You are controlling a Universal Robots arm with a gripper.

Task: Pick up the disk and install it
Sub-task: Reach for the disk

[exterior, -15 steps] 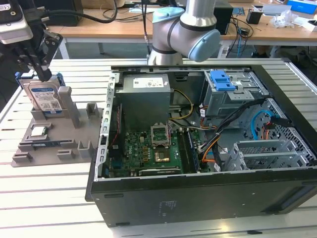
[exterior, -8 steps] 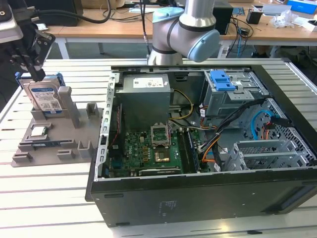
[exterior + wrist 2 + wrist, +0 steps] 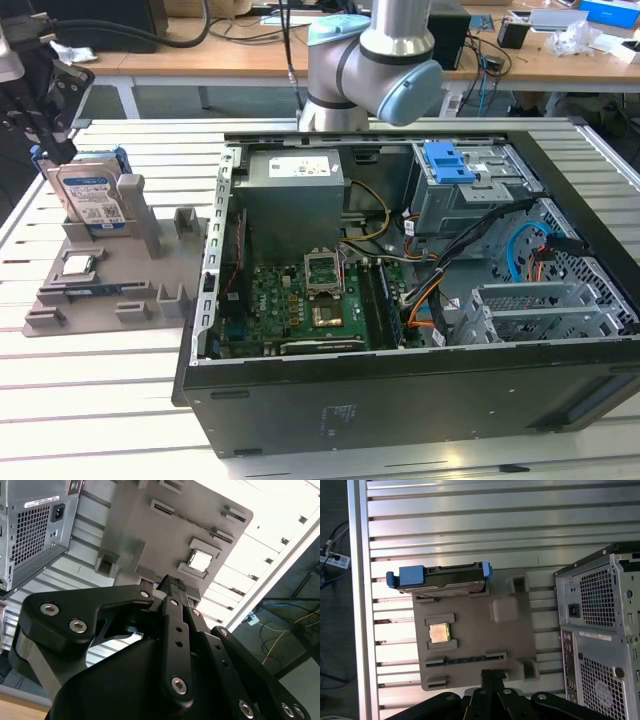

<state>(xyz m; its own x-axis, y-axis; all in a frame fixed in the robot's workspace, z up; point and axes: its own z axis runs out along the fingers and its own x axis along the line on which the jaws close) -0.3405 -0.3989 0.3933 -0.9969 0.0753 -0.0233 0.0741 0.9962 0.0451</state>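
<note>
The disk (image 3: 92,196) stands on edge in a slot of the grey holder tray (image 3: 110,290) on the slatted tabletop (image 3: 90,400), at the exterior view's left of the computer case (image 3: 400,400) with its side off. The gripper (image 3: 492,676) hangs above the tray, apart from the disk, its fingers pressed together and holding nothing. There is one disk, one CPU chip (image 3: 439,632) lying flat on the tray near it, one tray and one case.
</note>
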